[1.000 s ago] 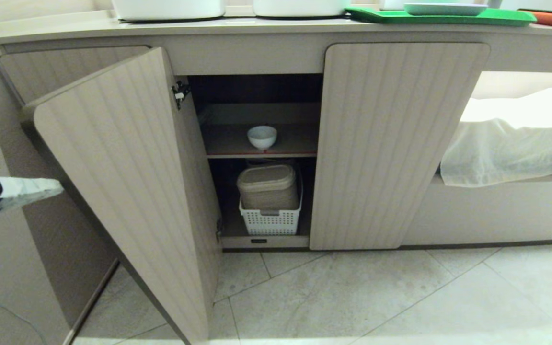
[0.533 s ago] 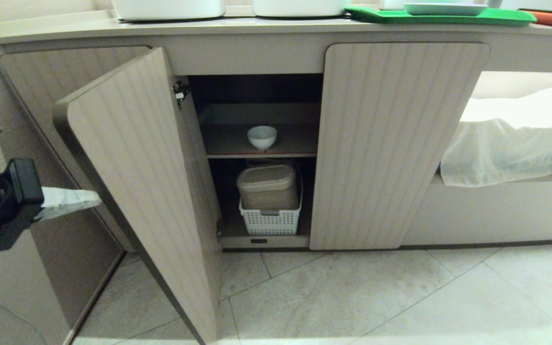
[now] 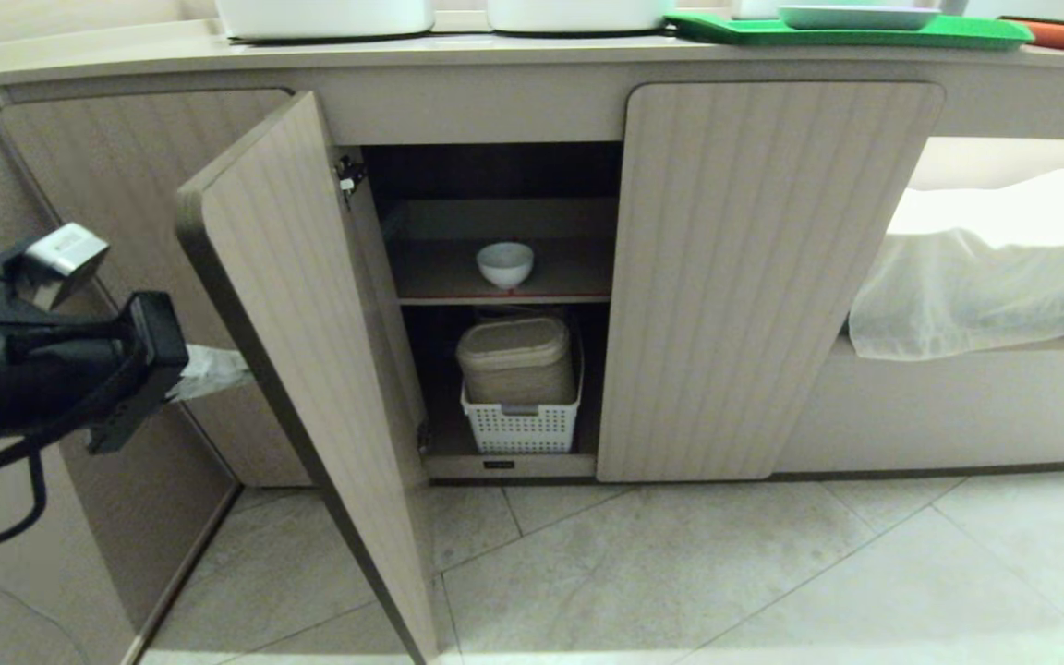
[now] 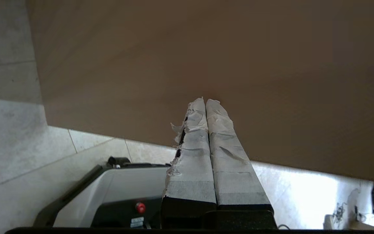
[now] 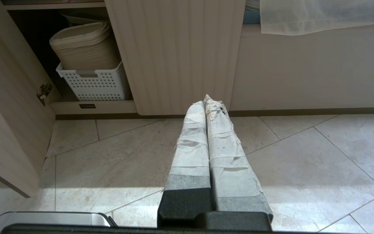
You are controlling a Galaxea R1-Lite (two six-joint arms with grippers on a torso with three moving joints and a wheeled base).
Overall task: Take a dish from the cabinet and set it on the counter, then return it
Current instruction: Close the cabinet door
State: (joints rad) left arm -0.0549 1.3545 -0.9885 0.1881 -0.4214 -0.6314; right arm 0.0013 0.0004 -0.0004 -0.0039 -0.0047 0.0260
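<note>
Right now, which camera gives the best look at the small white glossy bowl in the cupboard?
The head view: the small white glossy bowl stands in plain sight on the cupboard's upper shelf. The left wrist view faces only a brown panel; the right wrist view sees only the lower compartment, no bowl.

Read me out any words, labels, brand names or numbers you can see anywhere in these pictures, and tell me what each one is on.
No text can be read.
Small dark label on the cabinet's bottom front strip, below the white basket: too small to read.
Small stickers below the red button on the robot's base: blurred, unreadable.
Doors, counter, dish: no markings seen.
</note>
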